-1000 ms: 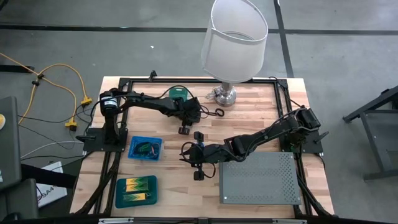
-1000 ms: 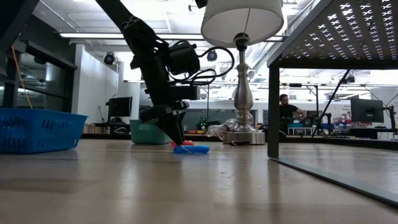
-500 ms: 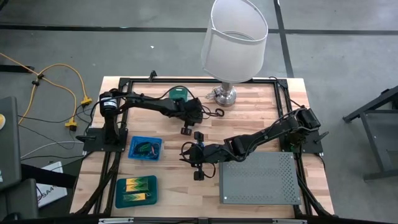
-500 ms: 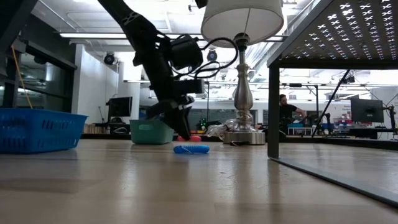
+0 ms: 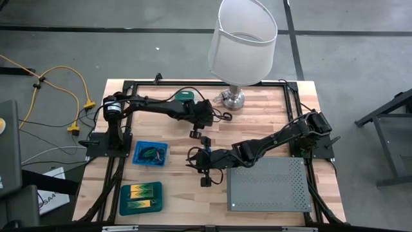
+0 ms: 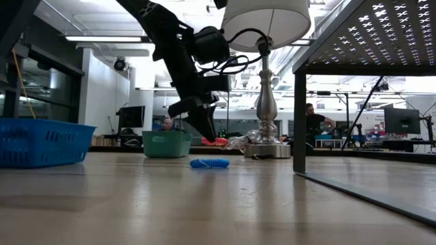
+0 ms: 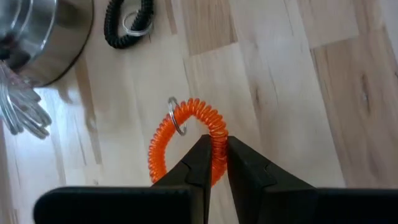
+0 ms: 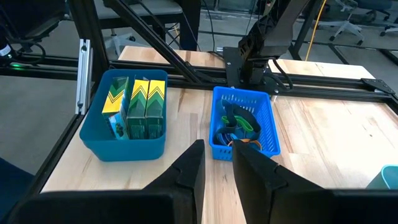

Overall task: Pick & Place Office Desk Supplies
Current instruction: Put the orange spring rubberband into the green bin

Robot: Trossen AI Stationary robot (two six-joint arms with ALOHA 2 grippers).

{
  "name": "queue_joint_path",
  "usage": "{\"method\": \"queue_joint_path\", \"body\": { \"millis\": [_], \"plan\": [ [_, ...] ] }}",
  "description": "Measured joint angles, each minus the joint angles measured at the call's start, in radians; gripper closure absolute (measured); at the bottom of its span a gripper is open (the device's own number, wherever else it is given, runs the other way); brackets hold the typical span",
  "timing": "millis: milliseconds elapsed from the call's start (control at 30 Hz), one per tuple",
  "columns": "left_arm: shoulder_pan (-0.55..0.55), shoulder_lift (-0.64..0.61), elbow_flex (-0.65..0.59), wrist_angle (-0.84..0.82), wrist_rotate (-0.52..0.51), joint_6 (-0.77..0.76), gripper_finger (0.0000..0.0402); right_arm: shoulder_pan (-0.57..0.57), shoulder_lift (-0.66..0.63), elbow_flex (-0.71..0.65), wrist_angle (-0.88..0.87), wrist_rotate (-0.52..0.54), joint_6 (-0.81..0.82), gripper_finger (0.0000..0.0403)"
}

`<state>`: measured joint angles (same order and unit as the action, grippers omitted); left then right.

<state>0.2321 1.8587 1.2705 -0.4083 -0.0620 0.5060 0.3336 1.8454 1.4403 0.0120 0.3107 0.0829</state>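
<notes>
High: left gripper (image 5: 194, 133) above table centre; right gripper (image 5: 199, 169) parked beside grey perforated box (image 5: 268, 185).
Low: blue coil (image 6: 210, 163) lies on table.
Left wrist: fingers pinch orange coil keyring (image 7: 186, 138), lifted.
Right wrist: fingers part-open, nothing held; no legible writing.

A white-shaded lamp (image 5: 243, 38) stands at the table's (image 5: 270, 132) far edge, a grey perforated box (image 5: 267, 185) nearer.

Left hand (image 7: 214, 152) raised, fingers pinched together, right hand (image 8: 216, 163) parted, higher
</notes>
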Motion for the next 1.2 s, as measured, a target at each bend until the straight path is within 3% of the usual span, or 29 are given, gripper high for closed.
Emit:
{"method": "queue_joint_path", "body": {
  "millis": [500, 900, 1200],
  "plan": [
    [0.154, -0.141, 0.001, -0.132, 0.052, -0.028, 0.0368, 0.0, 0.0, 0.0, 0.001, 0.0, 0.0, 0.0334],
    [0.353, -0.164, 0.001, -0.253, 0.165, -0.001, 0.0368, 0.0, 0.0, 0.0, 0.005, 0.0, 0.0, 0.0334],
    [0.396, -0.163, 0.0, -0.31, 0.191, 0.015, 0.0368, 0.0, 0.0, 0.0, 0.002, 0.0, 0.0, 0.0334]
  ]
}}
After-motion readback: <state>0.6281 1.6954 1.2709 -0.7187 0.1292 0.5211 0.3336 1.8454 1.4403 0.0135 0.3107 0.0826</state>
